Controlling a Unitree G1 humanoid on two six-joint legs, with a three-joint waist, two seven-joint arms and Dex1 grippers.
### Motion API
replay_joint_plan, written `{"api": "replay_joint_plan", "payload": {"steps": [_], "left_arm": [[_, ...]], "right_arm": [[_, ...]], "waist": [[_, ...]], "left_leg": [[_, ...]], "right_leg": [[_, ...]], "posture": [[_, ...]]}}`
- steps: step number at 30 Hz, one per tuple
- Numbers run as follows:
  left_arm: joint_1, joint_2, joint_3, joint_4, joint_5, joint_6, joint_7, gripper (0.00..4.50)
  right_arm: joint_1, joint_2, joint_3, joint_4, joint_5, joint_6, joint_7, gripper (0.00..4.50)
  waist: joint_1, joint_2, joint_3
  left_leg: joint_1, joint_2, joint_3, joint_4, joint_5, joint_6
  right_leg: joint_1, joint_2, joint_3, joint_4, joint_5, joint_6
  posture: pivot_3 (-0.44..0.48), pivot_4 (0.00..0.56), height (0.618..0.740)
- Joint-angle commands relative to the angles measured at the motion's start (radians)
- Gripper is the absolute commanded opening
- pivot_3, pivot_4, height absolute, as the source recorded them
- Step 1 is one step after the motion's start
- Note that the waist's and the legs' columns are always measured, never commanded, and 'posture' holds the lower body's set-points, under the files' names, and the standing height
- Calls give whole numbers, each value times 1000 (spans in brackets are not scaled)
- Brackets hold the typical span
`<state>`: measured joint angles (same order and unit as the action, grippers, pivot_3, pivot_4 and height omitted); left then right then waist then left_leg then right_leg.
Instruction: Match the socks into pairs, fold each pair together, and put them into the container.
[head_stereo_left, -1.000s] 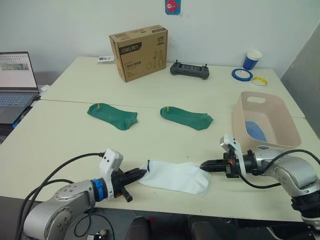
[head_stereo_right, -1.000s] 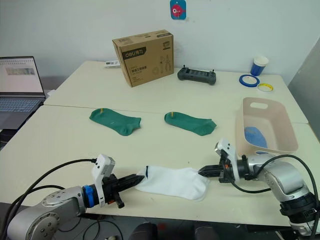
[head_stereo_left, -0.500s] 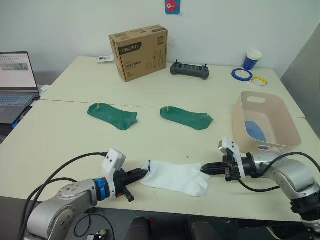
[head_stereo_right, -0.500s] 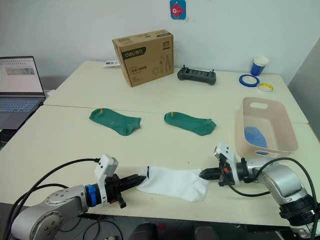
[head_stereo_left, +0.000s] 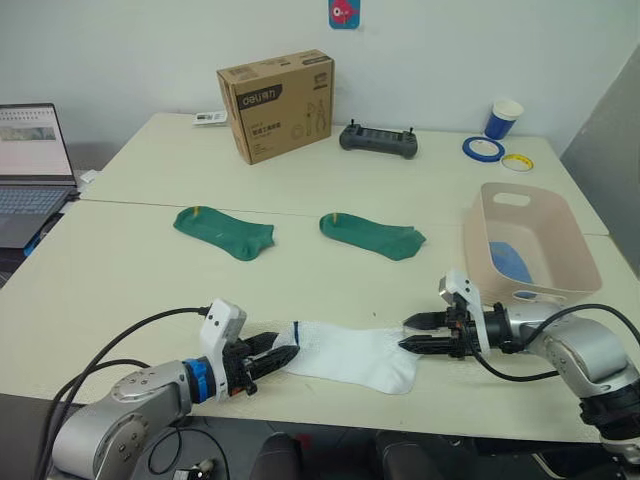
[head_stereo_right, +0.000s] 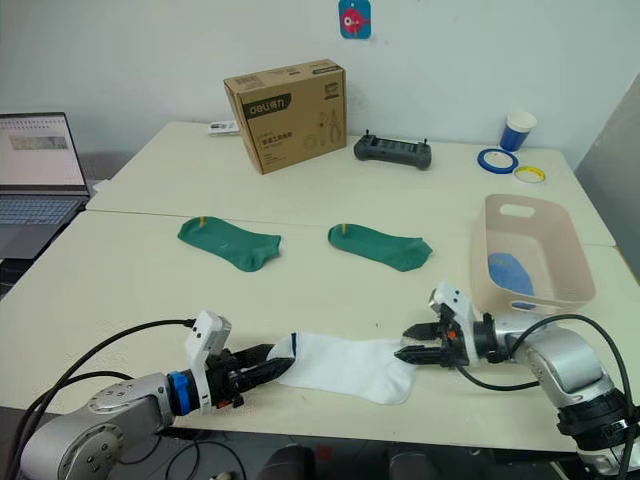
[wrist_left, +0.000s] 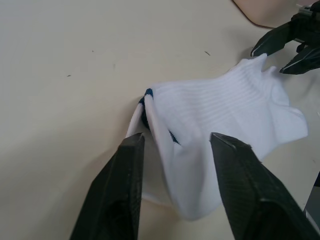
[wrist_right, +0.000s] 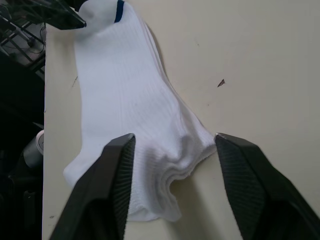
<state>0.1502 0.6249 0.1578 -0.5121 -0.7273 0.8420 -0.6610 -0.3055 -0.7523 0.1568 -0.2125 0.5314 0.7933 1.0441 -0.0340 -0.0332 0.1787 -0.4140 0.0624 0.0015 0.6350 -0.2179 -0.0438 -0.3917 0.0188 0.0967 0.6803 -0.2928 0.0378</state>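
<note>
- A pair of white socks of soft ribbed knit lies flat, one on the other, near the front edge of the pale, smooth worktop; a small dark blue mark shows at the toe end.
- The left gripper sits at the socks' toe end, its two black tapered jaws apart, one on each side of the bunched toe.
- The right gripper is at the socks' cuff end, its jaws also apart, with the cuff lying between them.
- Two dark green socks lie flat side by side, well apart, farther back on the worktop; each has a small orange mark at the toe.
- The container, a pinkish-beige plastic tub with rounded corners and an oval handle cutout, stands at the right, holding a bundle of light blue socks.
- Behind stand a brown cardboard box, a black controller, a blue paper cup and two tape rolls.
</note>
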Motion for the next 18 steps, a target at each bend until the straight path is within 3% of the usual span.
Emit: {"api": "replay_joint_plan", "payload": {"steps": [1,2,7,10,13,18], "left_arm": [[-17,19,103,-17,-71,4,-8,3563],[-19,30,126,-23,-96,14,-22,3855],[-38,115,148,-19,-74,-52,-108,3855],[-101,132,74,-13,-3,-147,-161,3899],[-140,138,-42,-14,86,-233,-219,3291],[-204,161,-216,69,281,-373,-278,1691]], "right_arm": [[-24,-31,-90,-72,80,8,46,3535],[-28,-32,-106,-90,97,8,50,3535],[-48,-24,-70,-126,36,-75,38,3535],[-50,17,-32,-144,20,-113,35,2901],[-44,43,18,-155,-22,-152,27,1860],[-24,68,110,-126,-123,-243,21,122]], "waist": [[0,0,0],[0,0,0],[-1,0,0],[2,0,0],[2,0,0],[2,0,0]], "left_leg": [[0,0,0,0,0,0],[0,0,0,0,0,0],[0,0,0,0,0,0],[-1,0,0,0,0,0],[-1,-1,1,0,0,0],[-2,0,1,-1,0,0]], "right_leg": [[0,0,0,0,0,0],[0,0,0,0,-1,-1],[-1,0,0,0,-1,-2],[-2,0,0,0,-2,-4],[-1,-1,1,0,-2,-3],[-2,-1,0,-1,0,0]], "posture": [[0,150,740],[0,150,740],[0,150,740],[0,150,740],[0,150,740],[0,150,740]]}}
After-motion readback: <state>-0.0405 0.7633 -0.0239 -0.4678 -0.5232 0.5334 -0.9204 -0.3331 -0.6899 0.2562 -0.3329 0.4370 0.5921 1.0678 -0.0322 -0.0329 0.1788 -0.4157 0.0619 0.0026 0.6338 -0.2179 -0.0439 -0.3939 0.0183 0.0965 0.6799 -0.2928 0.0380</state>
